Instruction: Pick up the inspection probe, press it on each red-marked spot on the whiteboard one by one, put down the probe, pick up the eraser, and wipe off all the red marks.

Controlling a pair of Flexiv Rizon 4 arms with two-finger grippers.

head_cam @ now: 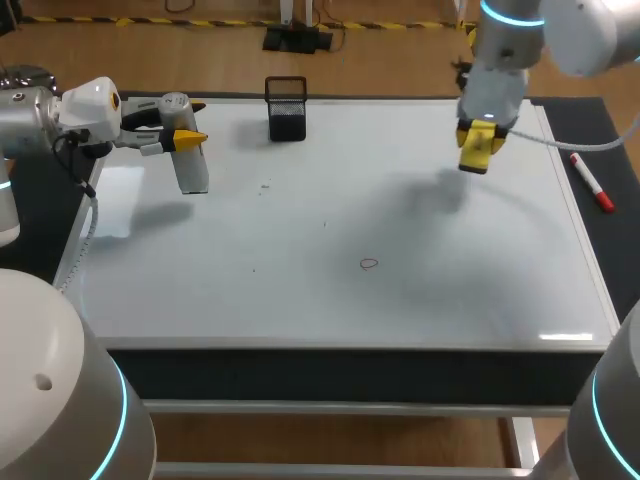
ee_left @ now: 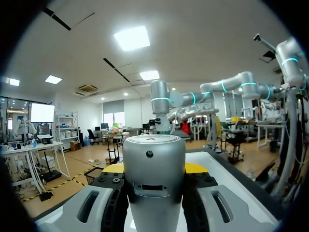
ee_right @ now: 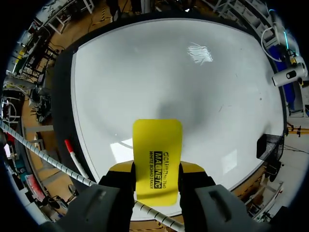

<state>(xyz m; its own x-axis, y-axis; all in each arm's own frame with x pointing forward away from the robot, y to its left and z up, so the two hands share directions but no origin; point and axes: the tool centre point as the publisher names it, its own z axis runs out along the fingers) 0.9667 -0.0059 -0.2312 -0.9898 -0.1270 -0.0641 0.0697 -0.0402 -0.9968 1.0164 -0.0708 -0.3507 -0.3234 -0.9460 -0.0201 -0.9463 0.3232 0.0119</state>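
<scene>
The whiteboard (head_cam: 330, 200) covers the table, and I see a red mark on it, a small faint ring (head_cam: 369, 264) near the middle. Over the board's far left corner my left gripper (head_cam: 186, 138) is shut on the silver inspection probe (head_cam: 192, 168), which hangs clear of the surface. In the left wrist view the probe (ee_left: 153, 176) fills the gap between the fingers. My right gripper (head_cam: 481, 138) is above the far right of the board, shut on the yellow eraser (head_cam: 479, 150). The eraser (ee_right: 157, 157) points down at the board (ee_right: 183, 82), apart from it.
A black mesh holder (head_cam: 287, 108) stands at the board's far edge. A red marker (head_cam: 592, 182) lies on the dark mat right of the board, and shows beside the right gripper as well (ee_right: 72, 151). A white cable (head_cam: 560, 143) trails from the right wrist.
</scene>
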